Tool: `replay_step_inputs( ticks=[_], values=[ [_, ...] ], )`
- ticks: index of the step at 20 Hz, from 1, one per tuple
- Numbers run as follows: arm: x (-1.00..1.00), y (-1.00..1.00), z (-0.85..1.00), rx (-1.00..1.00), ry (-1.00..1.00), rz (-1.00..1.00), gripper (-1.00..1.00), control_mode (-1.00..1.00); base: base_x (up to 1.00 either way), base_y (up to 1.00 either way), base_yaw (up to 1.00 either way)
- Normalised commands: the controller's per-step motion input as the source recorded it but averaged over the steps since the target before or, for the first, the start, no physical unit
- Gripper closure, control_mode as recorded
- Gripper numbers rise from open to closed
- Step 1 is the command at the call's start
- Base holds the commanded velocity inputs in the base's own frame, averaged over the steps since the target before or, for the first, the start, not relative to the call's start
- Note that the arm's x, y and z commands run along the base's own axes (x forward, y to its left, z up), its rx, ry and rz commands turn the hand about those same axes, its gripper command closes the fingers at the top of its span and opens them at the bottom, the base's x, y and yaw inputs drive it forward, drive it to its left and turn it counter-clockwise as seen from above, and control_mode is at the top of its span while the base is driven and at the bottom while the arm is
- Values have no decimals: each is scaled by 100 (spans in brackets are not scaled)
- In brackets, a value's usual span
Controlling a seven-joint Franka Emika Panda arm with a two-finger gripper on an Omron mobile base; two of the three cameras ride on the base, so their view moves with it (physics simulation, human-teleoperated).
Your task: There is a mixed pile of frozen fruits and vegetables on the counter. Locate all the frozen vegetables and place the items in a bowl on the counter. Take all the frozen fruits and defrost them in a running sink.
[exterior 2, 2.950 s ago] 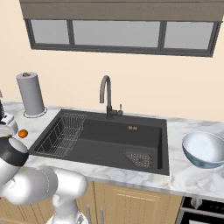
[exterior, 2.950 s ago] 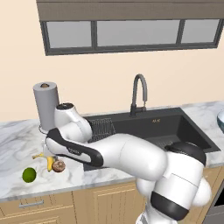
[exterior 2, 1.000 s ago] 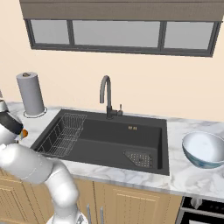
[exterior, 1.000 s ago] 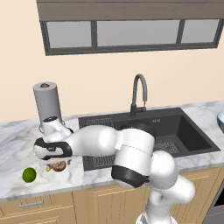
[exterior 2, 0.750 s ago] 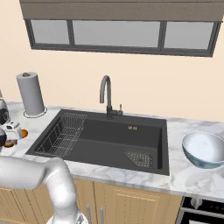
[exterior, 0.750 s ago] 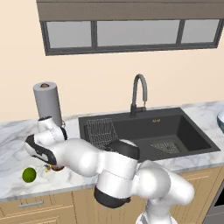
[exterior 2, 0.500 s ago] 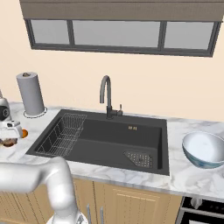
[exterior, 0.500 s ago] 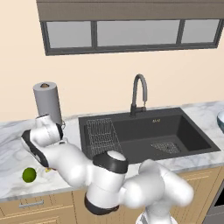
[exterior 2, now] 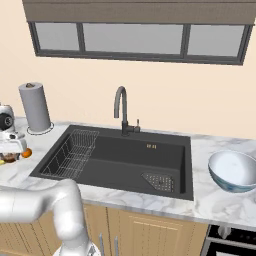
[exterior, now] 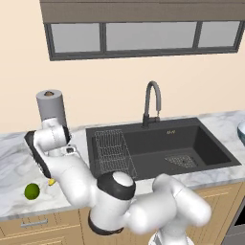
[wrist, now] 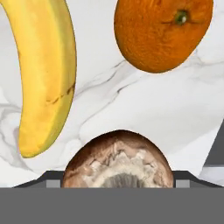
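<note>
In the hand view the brown lump is held just above the white marble counter, low between my gripper's two fingertips. The jaws are closed on the lump, one on each side of it. Beyond it lie the yellow banana and the orange. In the left base view my arm covers most of the pile; the green ball sits apart to the left and a banana tip peeks out. The blue-grey bowl stands far right of the sink.
A paper towel roll stands against the wall behind the pile. The black sink holds a wire rack, with the gooseneck faucet behind it. The counter's front edge runs just below the green ball.
My arm has swung left and folded over the pile, so it now hides the brown lump in the left base view. The hand has risen.
</note>
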Motion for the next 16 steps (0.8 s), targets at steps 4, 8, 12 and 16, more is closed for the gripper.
replay_step_inputs(
  ticks=[4, 8, 12, 16],
  values=[
    [-32, -62, 35, 27, -20, 0, 100, -100, 0, 0, 0],
    [-32, -76, 21, 22, -25, 0, 100, -100, 0, 0, 0],
    [-39, -89, 29, 10, -28, 2, 100, -100, 0, 0, 0],
    [-38, -74, 56, 3, -18, 7, 100, -100, 0, 0, 0]
  ],
)
